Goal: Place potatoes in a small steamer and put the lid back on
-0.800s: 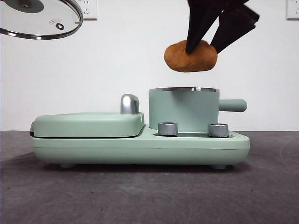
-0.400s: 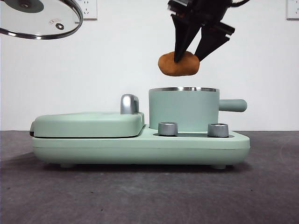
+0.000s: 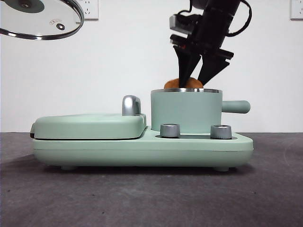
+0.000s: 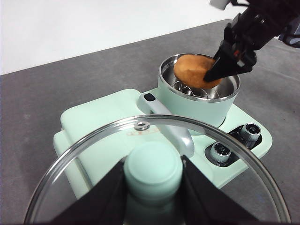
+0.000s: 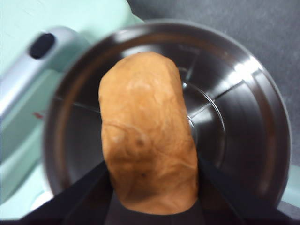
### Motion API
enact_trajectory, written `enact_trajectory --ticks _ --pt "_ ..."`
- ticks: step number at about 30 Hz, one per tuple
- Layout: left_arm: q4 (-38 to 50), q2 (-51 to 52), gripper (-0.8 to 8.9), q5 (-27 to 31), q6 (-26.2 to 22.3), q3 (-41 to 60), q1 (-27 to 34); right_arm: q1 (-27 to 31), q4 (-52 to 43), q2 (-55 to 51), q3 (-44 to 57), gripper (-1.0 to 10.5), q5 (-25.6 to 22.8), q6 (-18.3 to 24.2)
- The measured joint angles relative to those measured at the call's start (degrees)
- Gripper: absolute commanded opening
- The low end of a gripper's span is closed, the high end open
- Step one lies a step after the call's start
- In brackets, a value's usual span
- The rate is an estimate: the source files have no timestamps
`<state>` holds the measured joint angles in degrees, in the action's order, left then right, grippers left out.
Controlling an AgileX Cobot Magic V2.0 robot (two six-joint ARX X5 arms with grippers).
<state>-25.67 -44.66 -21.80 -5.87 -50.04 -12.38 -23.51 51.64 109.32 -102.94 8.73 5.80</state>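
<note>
Lowering the potato [image 3: 183, 83], clamped in my right gripper [image 3: 195, 79], through the small steamer [image 3: 186, 113] rim at frame centre (not yet released), my left gripper [image 4: 152, 190] grips the lid [image 3: 40, 19] upper left, unreplaced.

Held by the right gripper [image 3: 195, 81] at the mouth of the small steamer [image 3: 185, 112], partly below its rim: the potato [image 3: 183, 83]. Seated on the right part of the cooker base [image 3: 142, 149], behind two knobs [image 3: 170, 130], with the griddle cover [image 3: 90, 126] to its left. Clamped by the left gripper [image 4: 152, 187] high at upper left, well apart from the steamer: the lid [image 3: 40, 19].
</note>
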Motion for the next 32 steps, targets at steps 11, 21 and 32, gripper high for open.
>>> enact_trajectory --ticks 11,21,32 --pt "0.00 0.02 0.15 -0.02 0.00 0.00 0.00 0.00 0.20 2.69 0.00 3.2 -1.25 0.42" --pt "0.00 0.02 0.15 -0.70 0.15 0.00 0.00 0.24 -1.38 -7.69 -0.13 2.9 0.11 1.88" --pt "-0.02 0.02 0.15 -0.85 0.15 0.00 0.00 3.76 -5.53 -42.66 25.07 2.7 0.17 1.90"
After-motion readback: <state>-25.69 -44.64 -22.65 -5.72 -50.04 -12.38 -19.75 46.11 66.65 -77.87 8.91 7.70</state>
